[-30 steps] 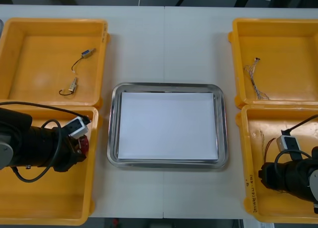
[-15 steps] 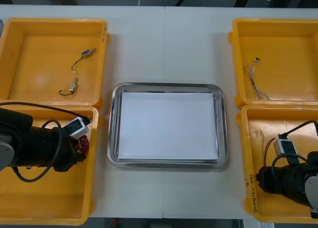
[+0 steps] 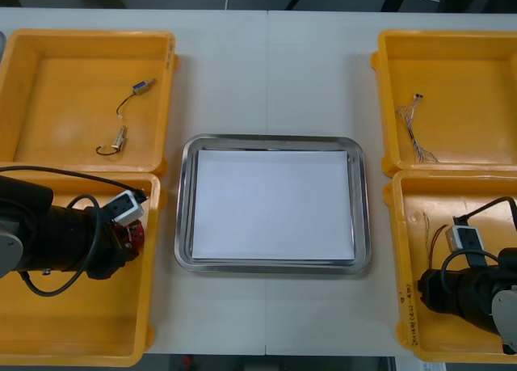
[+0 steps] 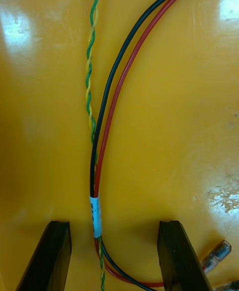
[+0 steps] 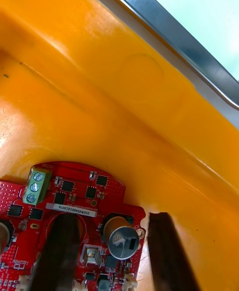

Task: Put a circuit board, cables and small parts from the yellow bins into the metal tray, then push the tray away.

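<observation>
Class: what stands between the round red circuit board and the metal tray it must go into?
The side wall of the near left yellow bin rises between the round red circuit board, at the left end effector, and the shiny metal tray. Nothing else visible intervenes.

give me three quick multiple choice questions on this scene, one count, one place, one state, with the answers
1. How many small metal parts lie in the far left bin? A one; B two; C four.
2. Where is the red circuit board? A far left bin; B near left bin; C outside every bin.
3. How is the right gripper? A shut on nothing; B shut on a cable; C open.

Answers: 1 B, two wired parts lie apart on its floor. 2 B, the board lies there at the left gripper. 3 C, its fingers stand apart, one on either side of the black and red cables.
</observation>
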Robot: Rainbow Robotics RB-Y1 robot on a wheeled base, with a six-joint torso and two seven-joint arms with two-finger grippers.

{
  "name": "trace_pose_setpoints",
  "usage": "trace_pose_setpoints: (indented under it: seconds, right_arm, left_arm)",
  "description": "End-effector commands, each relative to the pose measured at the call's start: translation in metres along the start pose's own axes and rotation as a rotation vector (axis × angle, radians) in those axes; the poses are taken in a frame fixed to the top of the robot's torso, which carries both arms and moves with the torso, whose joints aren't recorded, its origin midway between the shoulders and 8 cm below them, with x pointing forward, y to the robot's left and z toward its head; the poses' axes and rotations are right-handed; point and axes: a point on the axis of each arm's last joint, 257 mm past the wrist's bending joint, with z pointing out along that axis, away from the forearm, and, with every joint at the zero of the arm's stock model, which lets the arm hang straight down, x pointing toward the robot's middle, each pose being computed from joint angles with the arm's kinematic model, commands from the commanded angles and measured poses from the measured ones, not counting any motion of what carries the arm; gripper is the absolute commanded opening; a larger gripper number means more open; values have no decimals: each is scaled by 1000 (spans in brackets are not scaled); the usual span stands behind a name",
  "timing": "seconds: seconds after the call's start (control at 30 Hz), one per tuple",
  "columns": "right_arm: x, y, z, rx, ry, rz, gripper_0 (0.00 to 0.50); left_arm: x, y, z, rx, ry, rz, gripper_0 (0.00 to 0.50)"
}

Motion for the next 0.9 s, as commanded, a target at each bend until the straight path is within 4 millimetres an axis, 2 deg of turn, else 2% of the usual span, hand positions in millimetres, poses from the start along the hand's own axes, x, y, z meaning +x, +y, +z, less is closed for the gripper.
trace_pose_setpoints:
  seconds: [0.03, 0.37, 0.4, 0.43, 0.47, 0.5, 0.53, 0.73, 0.9]
  right_arm:
    - [17, 10, 5, -9, 28, 32, 500]
    - [22, 12, 5, -17, 37, 37, 500]
    - [22, 12, 5, -17, 38, 37, 437]
    - [23, 12, 6, -18, 39, 37, 322]
    - [24, 12, 6, -17, 40, 37, 254]
    - [24, 12, 6, -17, 40, 37, 95]
    - [23, 13, 5, -20, 36, 37, 0]
    - [22, 12, 6, -20, 31, 38, 0]
    - [8, 6, -1, -13, -4, 39, 0]
  left_arm:
    - [2, 9, -4, -25, 11, 171, 1]
    - [4, 11, -6, -31, 17, 178, 0]
    - [4, 13, -7, -33, 16, 178, 0]
    - [3, 15, -9, -38, 17, 182, 0]
    - [3, 17, -11, -40, 17, 181, 0]
    - [2, 17, -13, -42, 17, 185, 0]
    - [1, 19, -15, -46, 18, 190, 0]
    - [-4, 27, -22, -62, 9, 184, 0]
    - [-13, 36, -30, -77, -6, 171, 0]
